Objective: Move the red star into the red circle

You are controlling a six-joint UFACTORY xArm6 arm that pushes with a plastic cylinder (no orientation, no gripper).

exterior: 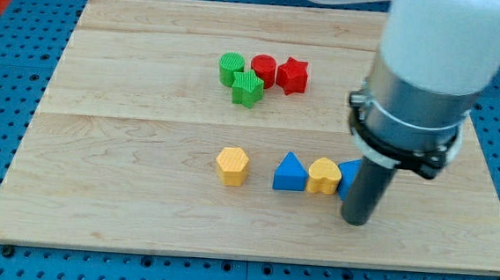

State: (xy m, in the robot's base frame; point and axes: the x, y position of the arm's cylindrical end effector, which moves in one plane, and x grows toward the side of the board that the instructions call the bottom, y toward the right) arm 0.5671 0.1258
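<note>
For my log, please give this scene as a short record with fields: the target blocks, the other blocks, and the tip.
red star: near the view's top, at the red circle's right
red circle: beside the star, looks touching
green blocks: two, left of the circle
lower row: yellow hexagon, blue triangle, yellow block, blue block partly hidden
my tip: just below the blue block

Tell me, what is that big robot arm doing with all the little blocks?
It pushes blocks around a wooden board with my tip. Right now my tip sits at the view's bottom right, beside a blue block that the rod partly hides. The red star it should move is up near the view's top, already touching the red circle. My tip is far from both.
</note>
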